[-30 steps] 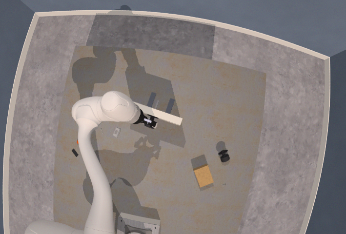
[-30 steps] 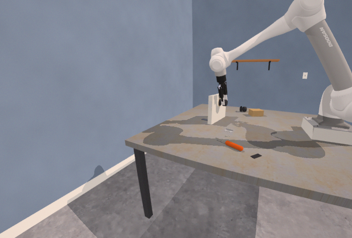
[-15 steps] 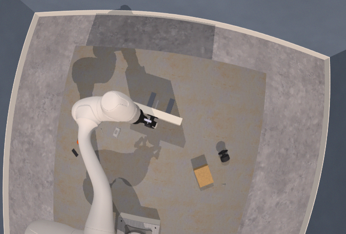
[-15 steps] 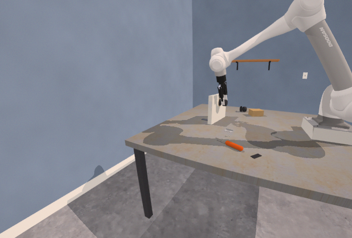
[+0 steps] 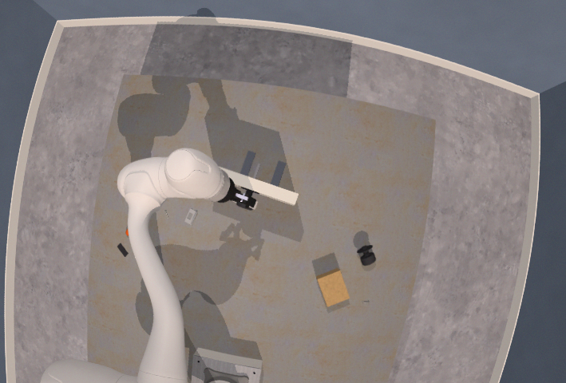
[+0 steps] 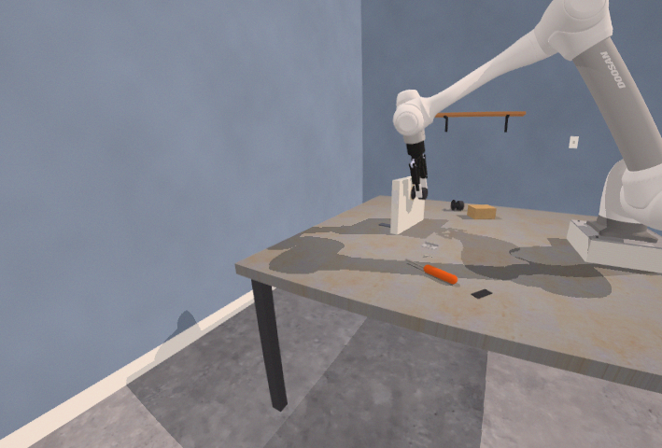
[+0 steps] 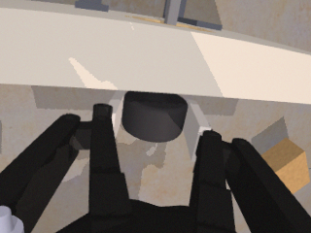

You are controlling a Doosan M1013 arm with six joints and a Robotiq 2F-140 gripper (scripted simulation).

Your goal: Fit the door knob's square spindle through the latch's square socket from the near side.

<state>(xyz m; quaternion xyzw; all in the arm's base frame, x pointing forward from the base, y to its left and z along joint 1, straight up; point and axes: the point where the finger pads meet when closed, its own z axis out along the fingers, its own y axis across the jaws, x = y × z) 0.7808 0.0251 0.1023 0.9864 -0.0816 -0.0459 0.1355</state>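
Note:
A pale wood board stands on edge on the table; it also shows in the side view and as a wide band across the wrist view. My gripper points down at the board's robot-facing side. In the wrist view the gripper is open around the dark door knob. The knob's body sticks out from the board toward me, and its round plate lies close against the wood. The spindle's end sticks out from the far side of the board, and the latch's socket is hidden behind the knob and board.
A second dark knob and a small wood block lie to the right. An orange screwdriver, a black plate and a small metal plate lie to the left. Two grey brackets sit behind the board.

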